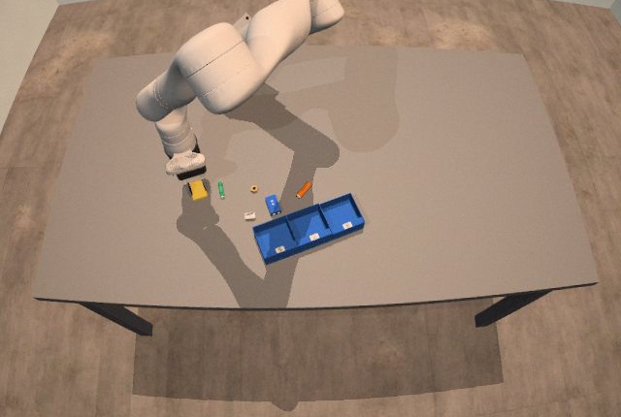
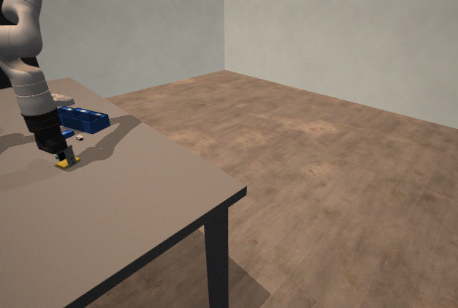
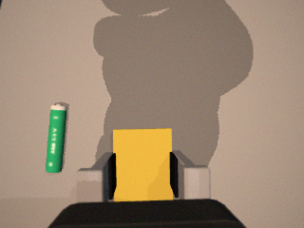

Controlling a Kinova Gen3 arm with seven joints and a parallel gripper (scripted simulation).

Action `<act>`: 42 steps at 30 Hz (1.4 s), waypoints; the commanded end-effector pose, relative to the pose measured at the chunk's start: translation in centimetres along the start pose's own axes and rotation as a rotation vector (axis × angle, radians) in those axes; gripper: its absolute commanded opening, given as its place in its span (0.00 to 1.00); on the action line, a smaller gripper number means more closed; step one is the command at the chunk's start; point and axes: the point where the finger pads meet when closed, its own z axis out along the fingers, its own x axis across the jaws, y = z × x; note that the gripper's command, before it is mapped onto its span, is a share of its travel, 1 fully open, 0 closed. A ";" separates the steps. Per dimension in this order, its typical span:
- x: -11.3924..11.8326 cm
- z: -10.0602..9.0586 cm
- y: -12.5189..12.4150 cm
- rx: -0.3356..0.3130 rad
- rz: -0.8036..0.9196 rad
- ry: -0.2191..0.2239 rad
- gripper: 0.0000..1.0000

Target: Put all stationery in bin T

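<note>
Wrist view showed the gripper (image 3: pixel 142 171) down at the table (image 3: pixel 266 95) with its dark pads (image 3: pixel 111 175) pressed flush against both long sides of a flat yellow block (image 3: pixel 142 163), no gap visible on either side, so the fingers stood partly closed and clamped on that block. Block lay flat on the table surface, inside the arm's shadow. Green battery (image 3: pixel 56 139) with a white tip lay on the table left of the block in this view, near but not touching the left finger. Top view had the white arm (image 1: pixel 220 72) reaching from the far edge down to the gripper (image 1: pixel 193 186) over the yellow block (image 1: pixel 199 192) on the table's left half. Green battery (image 1: pixel 220 189) just beside it, then a small yellow ring-shaped piece (image 1: pixel 254 188), a blue box (image 1: pixel 273 204), an orange marker (image 1: pixel 304 189) and a small white piece (image 1: pixel 249 215), all apart from each other. Blue three-compartment bin (image 1: pixel 350 200) stood on the table near the blue box, each compartment with a white label; letters too small to read. Exterior view showed the gripper (image 2: pixel 66 158) upright, fingers reaching the yellow block (image 2: pixel 62 164) at table level, the bin (image 2: pixel 96 124) behind.
</note>
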 end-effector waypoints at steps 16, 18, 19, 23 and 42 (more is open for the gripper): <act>0.1 0.1 0.0 -0.001 -0.001 0.001 0.70; 0.1 0.1 0.0 -0.001 -0.001 0.001 0.70; 0.1 0.1 0.0 -0.001 -0.001 0.001 0.70; 0.2 -0.4 -0.1 0.001 0.001 0.001 0.70; 0.1 -6.2 0.0 0.002 0.004 0.000 0.70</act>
